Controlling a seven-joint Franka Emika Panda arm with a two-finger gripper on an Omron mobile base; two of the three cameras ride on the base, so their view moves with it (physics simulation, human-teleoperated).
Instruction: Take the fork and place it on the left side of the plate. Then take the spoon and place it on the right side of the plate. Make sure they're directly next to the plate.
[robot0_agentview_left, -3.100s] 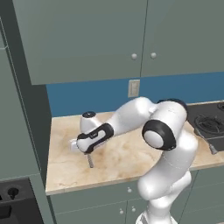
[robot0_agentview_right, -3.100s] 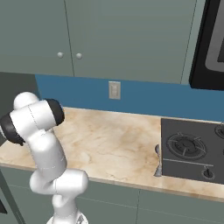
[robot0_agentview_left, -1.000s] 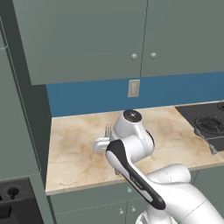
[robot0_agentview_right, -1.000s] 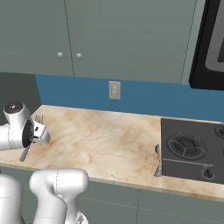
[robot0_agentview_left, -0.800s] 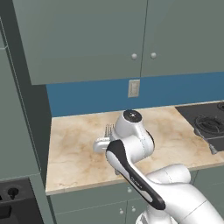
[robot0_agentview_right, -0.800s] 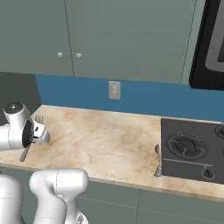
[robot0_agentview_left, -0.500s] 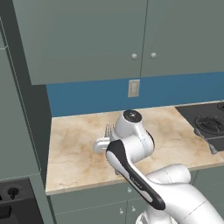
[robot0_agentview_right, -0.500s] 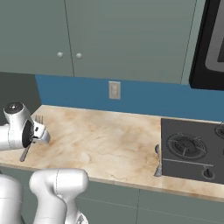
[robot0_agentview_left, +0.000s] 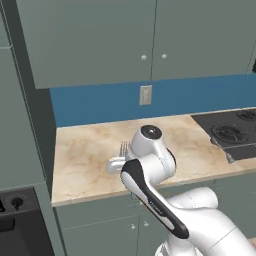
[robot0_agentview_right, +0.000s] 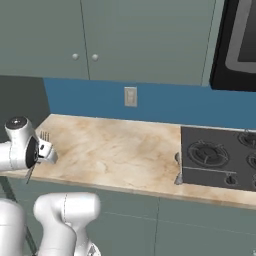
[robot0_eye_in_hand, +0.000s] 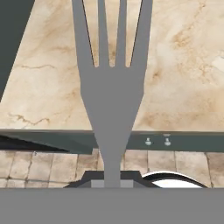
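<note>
I'm holding the fork (robot0_eye_in_hand: 112, 100) pinched in the gripper (robot0_eye_in_hand: 112, 183), tines pointing up mid-frame over the counter (robot0_eye_in_hand: 183, 65).

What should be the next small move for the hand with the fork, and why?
Probably carry the fork onward, keeping the grip. The hand is shut on its handle, tines up, above the counter edge, and no plate appears nearby to set it beside.
</note>
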